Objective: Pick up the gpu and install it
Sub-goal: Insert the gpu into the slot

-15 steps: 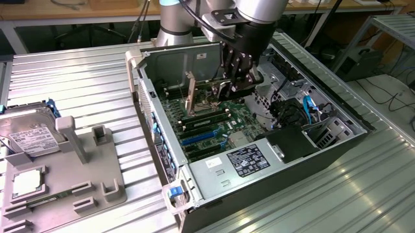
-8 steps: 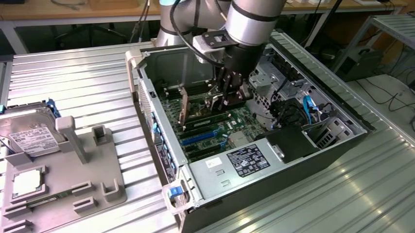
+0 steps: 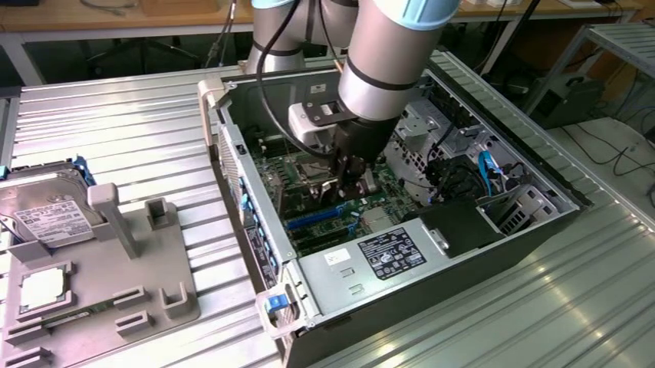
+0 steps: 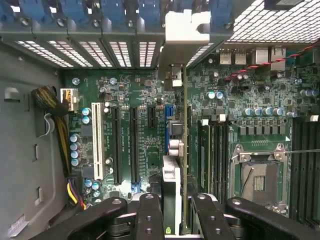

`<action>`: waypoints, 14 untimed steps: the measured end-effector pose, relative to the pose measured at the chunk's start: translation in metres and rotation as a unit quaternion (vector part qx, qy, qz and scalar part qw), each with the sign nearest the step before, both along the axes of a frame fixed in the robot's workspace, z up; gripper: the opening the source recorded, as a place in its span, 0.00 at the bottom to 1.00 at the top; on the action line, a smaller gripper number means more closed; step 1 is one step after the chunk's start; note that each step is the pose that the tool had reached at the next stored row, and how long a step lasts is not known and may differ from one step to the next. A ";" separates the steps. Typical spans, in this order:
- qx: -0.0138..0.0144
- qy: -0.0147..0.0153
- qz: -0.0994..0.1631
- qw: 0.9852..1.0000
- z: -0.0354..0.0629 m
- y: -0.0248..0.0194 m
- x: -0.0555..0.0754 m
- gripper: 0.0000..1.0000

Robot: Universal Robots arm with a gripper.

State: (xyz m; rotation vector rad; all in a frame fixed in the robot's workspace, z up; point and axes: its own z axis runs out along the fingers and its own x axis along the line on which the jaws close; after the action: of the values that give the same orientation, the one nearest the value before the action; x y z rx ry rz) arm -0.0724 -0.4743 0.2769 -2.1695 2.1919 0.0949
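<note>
hand point(image 4: 175, 210) part-closed, pinching gpu point(image 4: 181, 140) edge-on inside case point(image 3: 233, 153); card straight below hand, long axis parallel to slots point(image 4: 134, 145), bracket point(image 4: 186, 27) toward case rear.

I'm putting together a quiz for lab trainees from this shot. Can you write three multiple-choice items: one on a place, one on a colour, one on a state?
1. Where is the gpu? A) on the grey tray B) inside the computer case, above the motherboard C) on the ribbed tabletop
2. What colour is the long slot beside the black expansion slots? A) white B) red C) yellow
3. How is the gpu held? A) lying flat, free B) on edge between the fingers C) hanging from a cable
1 B: it stands over the board within the case walls. 2 A: that slot is plainly white. 3 B: a finger presses each side of the card.
</note>
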 end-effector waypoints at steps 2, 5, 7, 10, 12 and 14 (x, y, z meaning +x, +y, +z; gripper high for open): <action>0.000 0.000 0.000 1.000 -0.0022 0.0000 -0.003 0.28; 0.000 0.000 0.000 1.000 -0.0035 -0.0010 -0.003 0.28; 0.000 0.000 0.000 1.000 -0.0042 -0.0020 -0.003 0.28; 0.000 0.000 0.000 1.000 -0.0059 -0.0021 -0.004 0.28; 0.000 0.000 0.000 1.000 -0.0079 -0.0022 -0.004 0.28; 0.000 0.000 0.000 1.000 -0.0119 -0.0021 -0.005 0.28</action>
State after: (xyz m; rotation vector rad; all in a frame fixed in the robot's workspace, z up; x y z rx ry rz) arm -0.0771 -0.4764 0.2650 -2.1696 2.1918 0.0950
